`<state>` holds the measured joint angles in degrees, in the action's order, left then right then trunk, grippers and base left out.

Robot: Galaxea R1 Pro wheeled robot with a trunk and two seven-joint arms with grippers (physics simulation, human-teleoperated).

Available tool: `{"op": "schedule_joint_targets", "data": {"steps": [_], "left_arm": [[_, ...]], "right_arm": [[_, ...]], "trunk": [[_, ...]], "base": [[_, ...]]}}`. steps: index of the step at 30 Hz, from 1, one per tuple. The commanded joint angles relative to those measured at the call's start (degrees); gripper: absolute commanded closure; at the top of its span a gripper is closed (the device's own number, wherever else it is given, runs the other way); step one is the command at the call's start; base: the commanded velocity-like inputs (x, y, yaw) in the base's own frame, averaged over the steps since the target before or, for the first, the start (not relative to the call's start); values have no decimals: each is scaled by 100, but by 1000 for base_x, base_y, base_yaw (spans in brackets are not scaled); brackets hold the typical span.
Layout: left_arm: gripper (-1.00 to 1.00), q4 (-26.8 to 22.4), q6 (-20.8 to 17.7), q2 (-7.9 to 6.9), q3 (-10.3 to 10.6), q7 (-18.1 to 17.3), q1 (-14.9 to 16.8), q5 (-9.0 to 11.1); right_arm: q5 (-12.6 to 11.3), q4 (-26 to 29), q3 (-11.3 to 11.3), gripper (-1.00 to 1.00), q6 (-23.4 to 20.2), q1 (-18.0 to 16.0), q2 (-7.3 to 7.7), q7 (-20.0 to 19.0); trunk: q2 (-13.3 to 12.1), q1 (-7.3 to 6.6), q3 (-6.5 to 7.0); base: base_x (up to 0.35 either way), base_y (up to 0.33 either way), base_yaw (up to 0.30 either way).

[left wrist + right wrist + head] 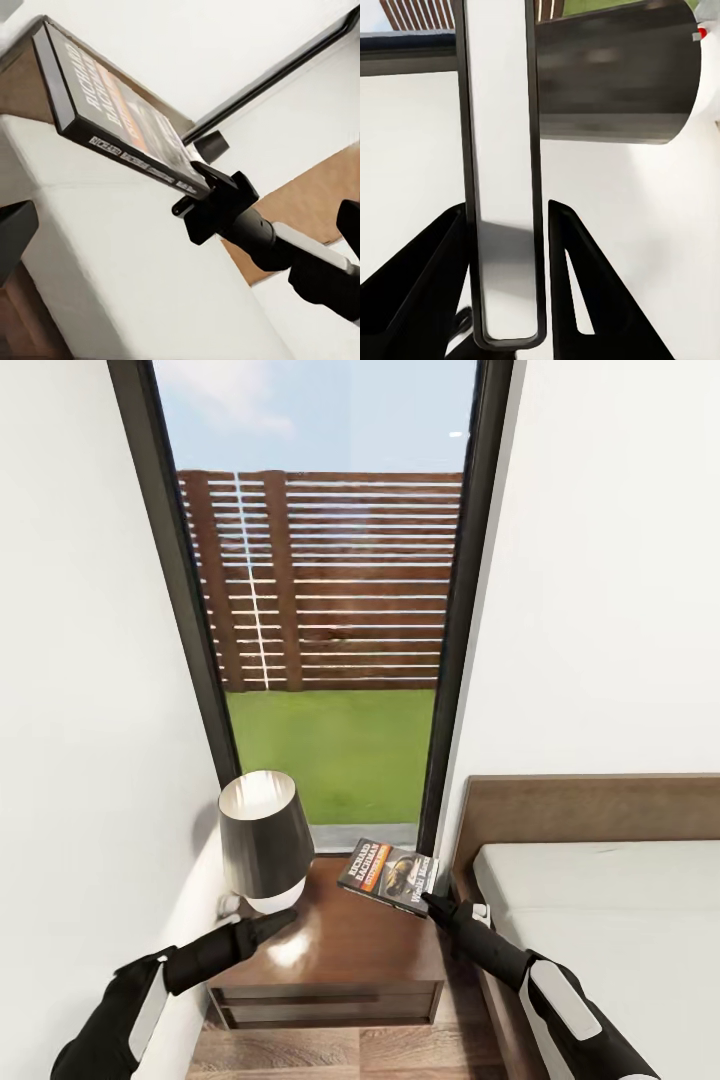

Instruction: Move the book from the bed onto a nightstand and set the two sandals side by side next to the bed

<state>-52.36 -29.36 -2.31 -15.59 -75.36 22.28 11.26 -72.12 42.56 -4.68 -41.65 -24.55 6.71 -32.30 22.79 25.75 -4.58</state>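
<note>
The right gripper [432, 901] has its jaws shut on the book [388, 874], pinching one edge so it hangs tilted over the nightstand [345, 950] — near the back corner by the bed [600, 920], clear of the lamp [264, 840]. The left gripper [283, 920] hovers low beside the lamp; its jaws stand open.

A lamp [264, 840] is carried on the nightstand [340, 945], just ahead of the left gripper [285, 920]; the bed [600, 920] stands alongside.
</note>
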Motion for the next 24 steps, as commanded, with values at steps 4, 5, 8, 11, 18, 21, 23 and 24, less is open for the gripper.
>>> {"op": "schedule_joint_targets", "data": {"steps": [4, 5, 8, 11, 18, 21, 23, 24], "left_arm": [[-100, -2, -91, 10, 14, 252, 5, 16], [-100, -2, -93, 15, 17, 285, 5, 16], [-100, -2, -96, 61, 17, 336, 5, 16], [-100, -2, -96, 84, 14, 352, 5, 16], [-100, -2, -86, 91, 8, 363, 5, 26], [-100, -2, -85, 95, 12, 364, 5, 25], [-100, -2, -83, 98, 12, 364, 5, 25], [-100, -2, -84, 98, 12, 364, 5, 25]], "right_arm": [[-15, -2, -16, 100, -10, -6, -1, -6], [-14, -2, -16, 100, -10, -6, -2, -5], [-13, -2, -16, 100, -10, -6, -3, -4], [-12, -2, -16, 100, -10, -6, -3, -4], [-12, -2, -16, 100, -10, -6, -3, -4], [-12, -2, -16, 100, -10, -6, -3, -4], [-12, -2, -16, 100, -10, -6, -3, -4], [-12, -2, -16, 100, -10, -6, -3, -4]], "trunk": [[13, 4, -13], [13, 4, -13], [13, 4, -13], [13, 4, -13], [13, 4, -13], [13, 4, -13], [13, 4, -13], [13, 4, -13]], "base": [[0, 0, 0], [0, 0, 0], [0, 0, 0], [0, 0, 0], [32, 0, 0], [94, 0, 0], [248, 0, 0], [280, 0, 0]]}}
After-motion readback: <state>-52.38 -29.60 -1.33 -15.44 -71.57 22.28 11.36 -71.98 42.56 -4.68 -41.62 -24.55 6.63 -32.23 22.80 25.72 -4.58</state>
